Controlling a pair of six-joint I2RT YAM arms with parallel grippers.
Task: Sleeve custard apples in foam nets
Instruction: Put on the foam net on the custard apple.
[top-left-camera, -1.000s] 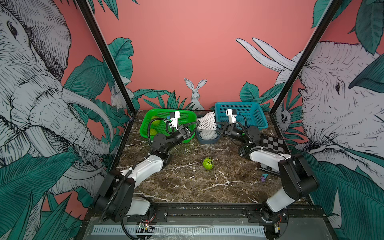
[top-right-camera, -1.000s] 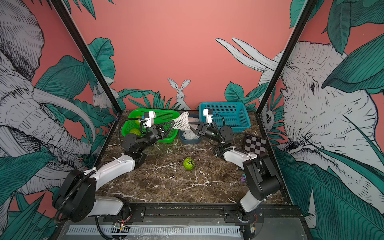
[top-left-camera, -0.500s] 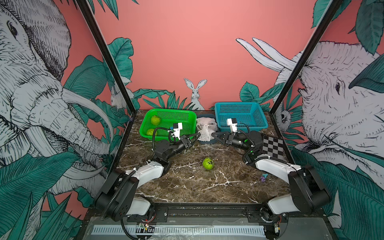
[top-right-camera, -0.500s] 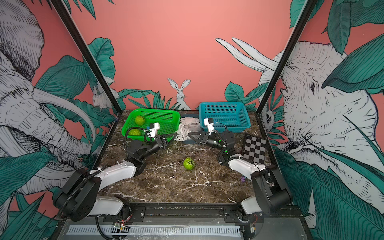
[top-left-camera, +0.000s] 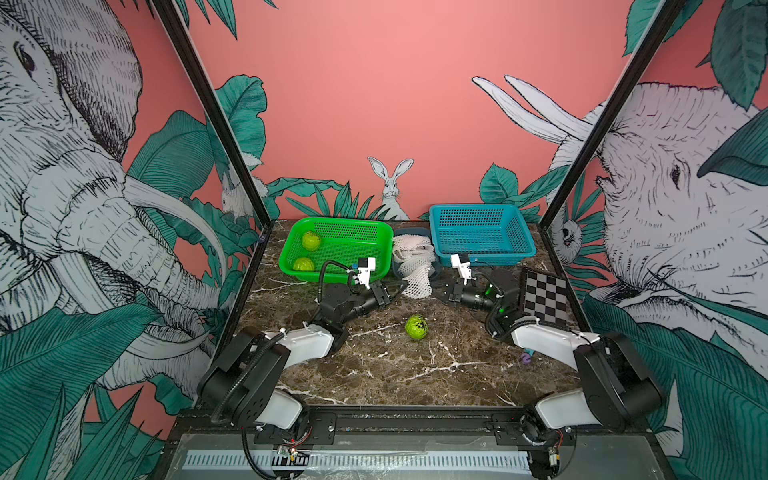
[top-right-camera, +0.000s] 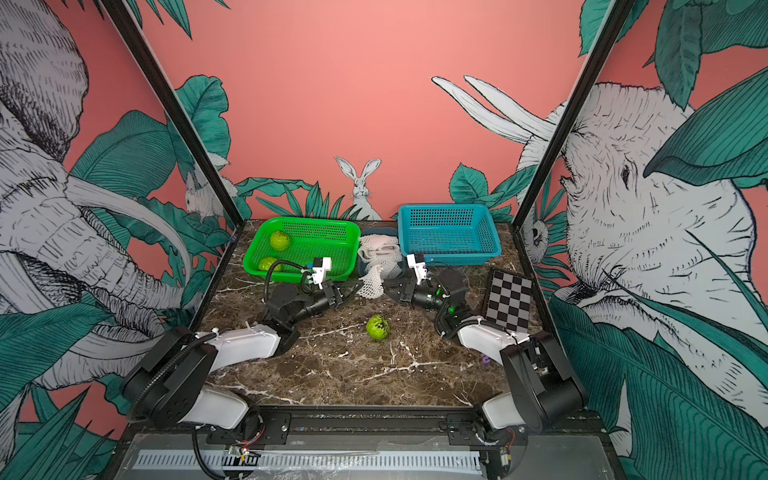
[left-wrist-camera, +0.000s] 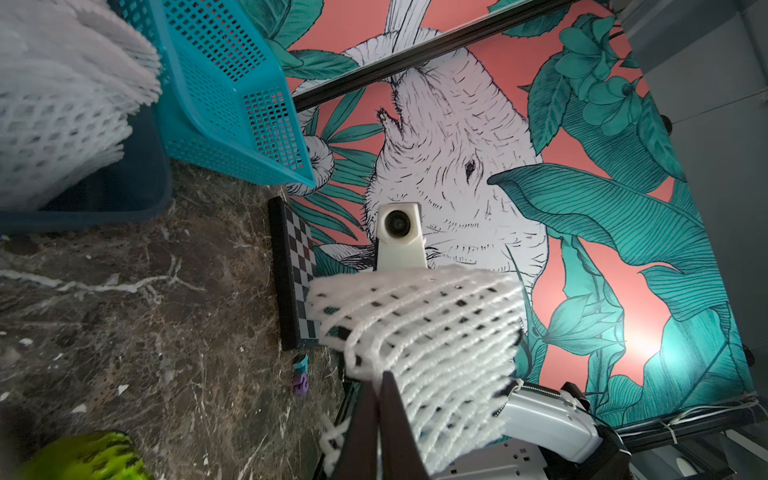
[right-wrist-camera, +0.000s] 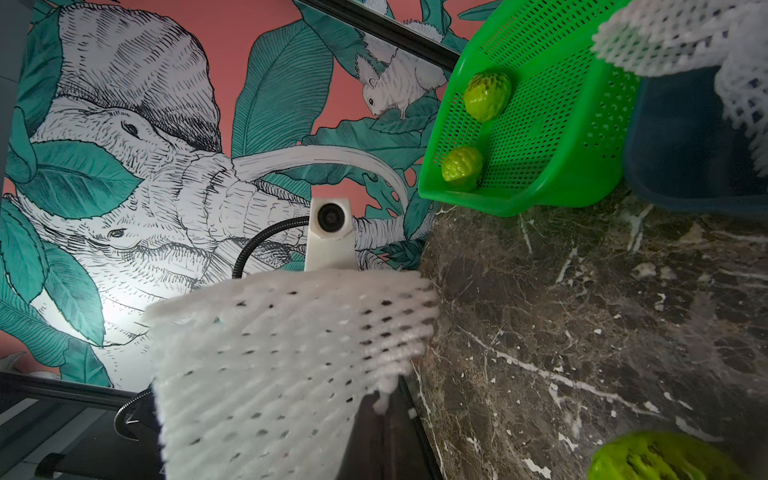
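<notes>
Moved: both arms have come down and forward from the tub, and the net they share now hangs low over the marble.
Left gripper: clenched on one edge of the held foam net; its wrist view shows the fingers pressed together on the mesh.
Right gripper: clenched on the opposite edge, facing the left one.
Held foam net: white with diamond holes, spanning the two tips, just in front of the grey-blue tub.
Tub: more foam nets heaped in it, spilling over the rim.
Loose custard apple: lime-green and bumpy, on the table, nearer the front than the net, apart from both grippers.
Green basket: two custard apples at its left end.
Blue basket: right of the tub.
</notes>
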